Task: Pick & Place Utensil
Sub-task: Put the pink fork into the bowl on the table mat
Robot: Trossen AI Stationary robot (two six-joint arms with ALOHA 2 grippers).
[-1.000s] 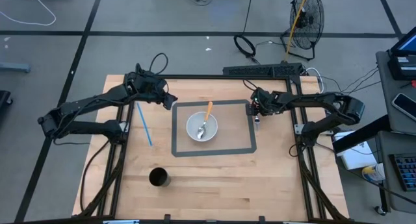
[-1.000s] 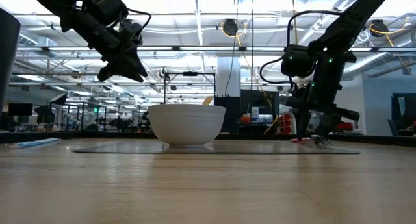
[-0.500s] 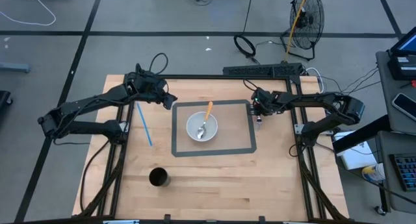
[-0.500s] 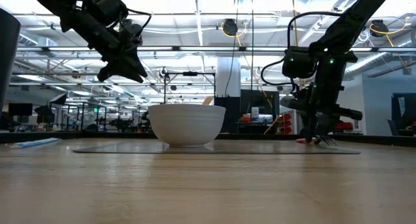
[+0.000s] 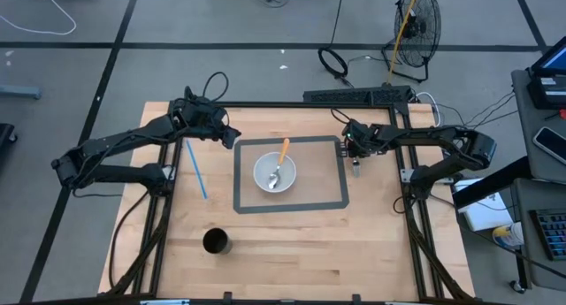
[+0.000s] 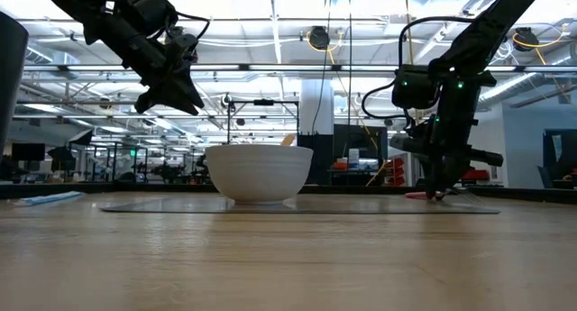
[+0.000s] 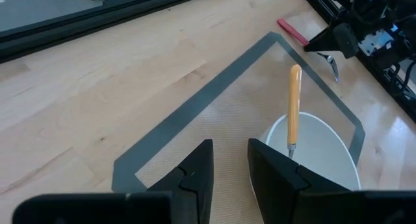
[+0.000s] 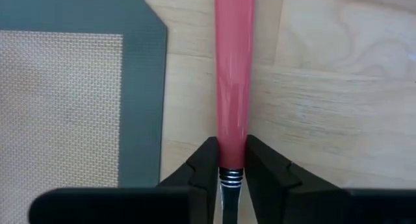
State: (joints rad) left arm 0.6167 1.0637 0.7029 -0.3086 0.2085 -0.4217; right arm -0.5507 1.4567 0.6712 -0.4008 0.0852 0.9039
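Two utensils: right gripper (image 8: 227,160) clamps pink-handled fork (image 8: 233,68); spoon (image 5: 279,163) in bowl (image 5: 262,175), apparently.

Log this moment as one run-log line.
right gripper: shut on fork beside mat | left gripper: open, above mat | spoon: in bowl

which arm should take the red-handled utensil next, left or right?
Right. The right gripper is already down at the mat's edge, fingers closed around the red-handled utensil. The left gripper hangs raised on the far side of the bowl.
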